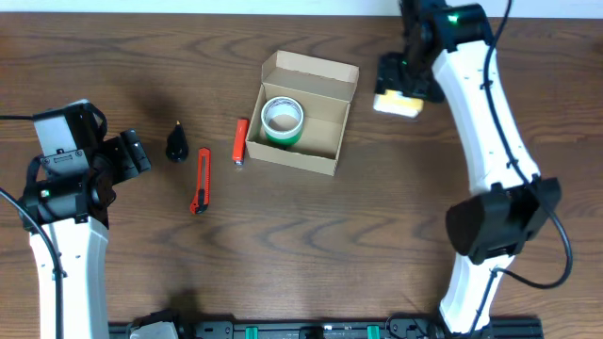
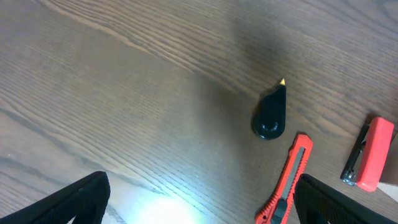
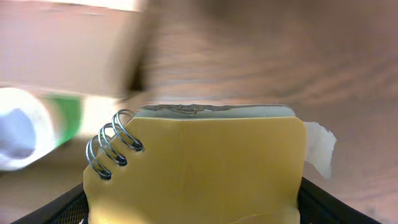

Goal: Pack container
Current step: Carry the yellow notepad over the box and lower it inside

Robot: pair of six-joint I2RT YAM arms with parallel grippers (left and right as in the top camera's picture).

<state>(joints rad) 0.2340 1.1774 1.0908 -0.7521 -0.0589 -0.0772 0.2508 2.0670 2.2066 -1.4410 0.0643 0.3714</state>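
Bench (image 1: 311,245) first: dark wood, with the container (image 1: 294,162) at upper centre of the overhead frame, flap up, mouth open to the camera. It sits a little turned, and its opening looks close to square, so I won't call a long axis.

The right tool (image 3: 196,211) is at upper right of the overhead view, clamped on a yellow spiral notebook (image 1: 396,102). In the wrist view the pad fills the gap between the fingers, coil at the left. It hangs just beside the container's right wall and outside it. So the container lies to frame-left of the load, and I judge a short sideways carry over that wall is what's needed.

A green tape roll (image 1: 282,121) already lies in the left half of the container. The right half looks bare, which suits the notebook.

The left tool (image 1: 132,155) is at far left, fingers wide apart, gripping nothing, well apart from the container. Between the two lie a red box cutter (image 1: 201,181), a small red item (image 1: 240,141) and a small black piece (image 1: 176,143). The right arm is clearly the nearer.
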